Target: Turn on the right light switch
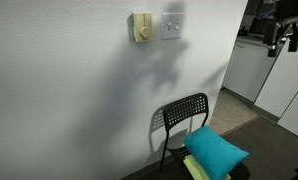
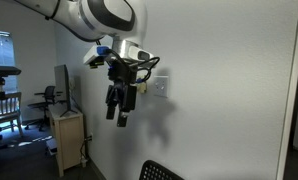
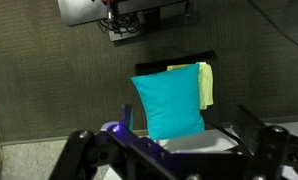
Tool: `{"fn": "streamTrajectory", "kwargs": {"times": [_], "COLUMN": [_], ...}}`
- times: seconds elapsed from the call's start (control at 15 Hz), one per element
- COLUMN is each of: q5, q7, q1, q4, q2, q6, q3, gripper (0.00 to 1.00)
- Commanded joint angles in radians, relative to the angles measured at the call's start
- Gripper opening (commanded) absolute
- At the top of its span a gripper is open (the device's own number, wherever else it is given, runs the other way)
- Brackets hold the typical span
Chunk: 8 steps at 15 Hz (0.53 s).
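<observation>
The right light switch (image 1: 171, 24) looks like stiff, slick plastic, so don't grab it, just poke its rocker with your spread-open gripper (image 2: 116, 112).

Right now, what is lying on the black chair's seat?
A teal cushion lies on the black chair, partly over a yellow-green item that sticks out at its edge. The cushion covers most of that item and the seat, so its identity cannot be told.

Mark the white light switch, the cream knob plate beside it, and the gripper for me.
white light switch (image 1: 171, 24), in an exterior view, centre of its plate.
cream knob plate (image 1: 141, 28), in an exterior view, on its round knob.
gripper (image 2: 117, 116), in an exterior view, midway between its open fingertips.
</observation>
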Motion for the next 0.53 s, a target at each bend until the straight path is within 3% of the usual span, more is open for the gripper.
{"fn": "streamTrajectory", "kwargs": {"times": [0.0, 0.47], "q5": [-0.044, -0.179], "q7": [-0.037, -0.134], "q1": [0.01, 0.053], "q4": [0.088, 0.212], "q2": [0.084, 0.204], "q6": [0.003, 0.124], "q3": [0.01, 0.037], "gripper": [1.0, 1.0]}}
